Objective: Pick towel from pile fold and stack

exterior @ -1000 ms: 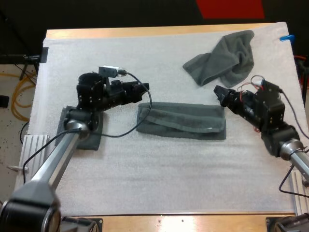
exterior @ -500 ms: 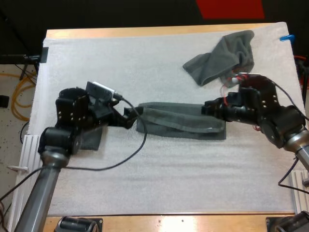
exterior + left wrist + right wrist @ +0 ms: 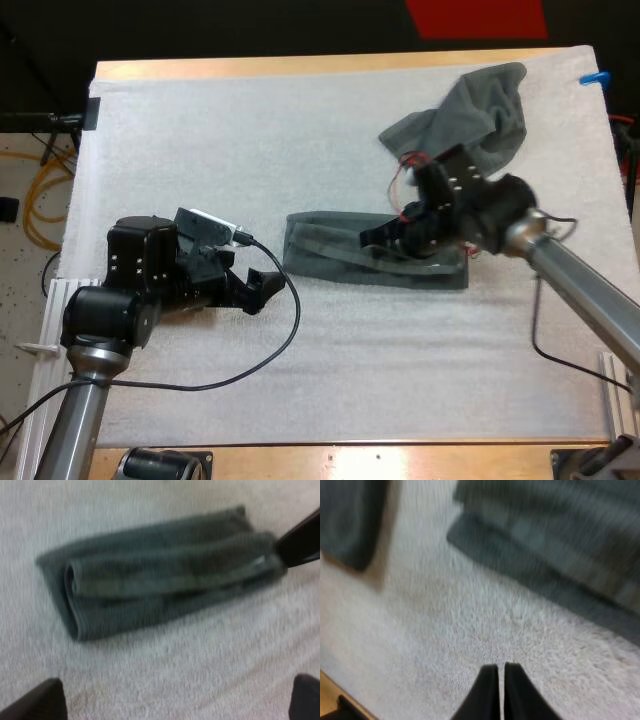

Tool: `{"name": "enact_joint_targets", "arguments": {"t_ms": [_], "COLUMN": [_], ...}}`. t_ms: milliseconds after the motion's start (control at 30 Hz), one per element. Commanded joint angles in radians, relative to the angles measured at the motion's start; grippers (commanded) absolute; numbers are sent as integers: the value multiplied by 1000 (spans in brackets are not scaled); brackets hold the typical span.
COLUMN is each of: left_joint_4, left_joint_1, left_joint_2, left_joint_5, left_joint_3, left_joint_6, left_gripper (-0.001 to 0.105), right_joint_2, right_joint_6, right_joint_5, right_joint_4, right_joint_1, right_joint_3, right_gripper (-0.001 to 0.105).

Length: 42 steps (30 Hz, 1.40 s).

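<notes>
Right claw (image 3: 371, 238) at folded towel (image 3: 322, 250), left claw (image 3: 264, 288) just beside

Folded towel (image 3: 320, 250) and crumpled towel (image 3: 480, 110) are dark grey-green, mat (image 3: 300, 150) white.

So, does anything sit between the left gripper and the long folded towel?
Nothing visible does. Only bare mat lies between the open left gripper and the near end of the towel. The right gripper, shut, is over the towel farther along, beyond that end.

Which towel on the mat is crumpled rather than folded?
The far right towel, which lies in a loose heap. The middle towel is folded into a long flat strip.
</notes>
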<state>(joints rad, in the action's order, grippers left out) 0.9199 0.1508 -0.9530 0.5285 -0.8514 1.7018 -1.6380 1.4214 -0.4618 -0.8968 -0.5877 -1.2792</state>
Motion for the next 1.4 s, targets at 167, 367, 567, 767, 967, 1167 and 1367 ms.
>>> {"name": "enact_joint_targets", "arguments": {"t_ms": [167,367,567,767,967,1167,1367], "left_joint_4": [29,32,32,32,32,32,32], "left_joint_1": [0,0,0,0,0,0,0], "left_joint_2": [6,6,6,6,6,6,6], "left_joint_5": [-2,-2,-2,-2,-2,-2,-2], "left_joint_3": [-5,-5,-5,-5,-5,-5,-5], "left_joint_6": [-8,-8,-8,-8,-8,-8,-8], "left_gripper": [86,86,86,86,86,86,86], "right_joint_2": [-152,-262,-340,-370,-370,-368,-332], "right_joint_6": [13,15,15,18,18,18,22], "right_joint_5": [-48,-48,-48,27,168,419,645], "right_joint_4": [-27,-28,-28,-5,51,158,212], "right_joint_1": [-10,-10,-10,-9,0,15,15], "right_joint_3": [-52,-89,-112,-118,-123,-128,-206], "right_gripper": [0,0,0,0,0,0,0]}}
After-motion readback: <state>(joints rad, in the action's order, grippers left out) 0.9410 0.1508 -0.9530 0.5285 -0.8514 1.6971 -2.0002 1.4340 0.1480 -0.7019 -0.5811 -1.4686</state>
